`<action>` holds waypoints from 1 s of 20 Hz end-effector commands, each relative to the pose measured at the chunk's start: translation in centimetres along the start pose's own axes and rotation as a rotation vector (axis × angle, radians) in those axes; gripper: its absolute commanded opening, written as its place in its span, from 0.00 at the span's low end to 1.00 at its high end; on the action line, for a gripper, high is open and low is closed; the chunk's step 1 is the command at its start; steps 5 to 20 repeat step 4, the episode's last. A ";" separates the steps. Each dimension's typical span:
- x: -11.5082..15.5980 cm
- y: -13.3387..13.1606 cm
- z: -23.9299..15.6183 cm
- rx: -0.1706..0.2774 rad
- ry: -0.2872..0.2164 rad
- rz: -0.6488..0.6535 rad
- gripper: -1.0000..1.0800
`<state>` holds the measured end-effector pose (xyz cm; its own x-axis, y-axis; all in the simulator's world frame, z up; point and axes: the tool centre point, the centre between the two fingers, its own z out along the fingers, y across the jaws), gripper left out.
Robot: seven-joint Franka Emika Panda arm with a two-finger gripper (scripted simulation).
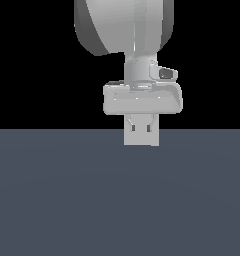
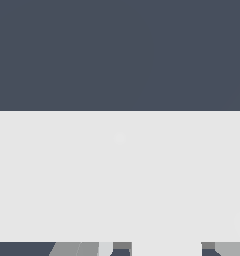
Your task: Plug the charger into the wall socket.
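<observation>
In the exterior view my gripper (image 1: 141, 128) hangs straight down from the arm, its two fingers close together just above the floor. Right behind them stands a light grey square plate, the wall socket (image 1: 142, 141). The same pale colour fills the gap between the fingers, so the charger does not stand out from the plate there. In the wrist view a pale block, the charger (image 2: 167, 248), sits between the grey fingers (image 2: 77, 248) at the frame's edge. Beyond it a broad light surface with a faint central dot, the wall socket (image 2: 120, 175), fills half the picture.
A flat dark blue-grey floor (image 1: 117, 200) spreads around the gripper, with a black background above it. The arm's large grey link (image 1: 122, 25) hangs over the scene.
</observation>
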<state>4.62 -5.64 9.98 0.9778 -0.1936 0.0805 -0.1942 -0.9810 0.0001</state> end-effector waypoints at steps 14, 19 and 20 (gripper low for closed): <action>0.5 0.0 0.0 0.000 0.000 0.000 0.00; 0.5 0.0 0.0 0.000 0.000 0.000 0.00; 0.5 0.0 0.0 0.000 0.000 0.000 0.00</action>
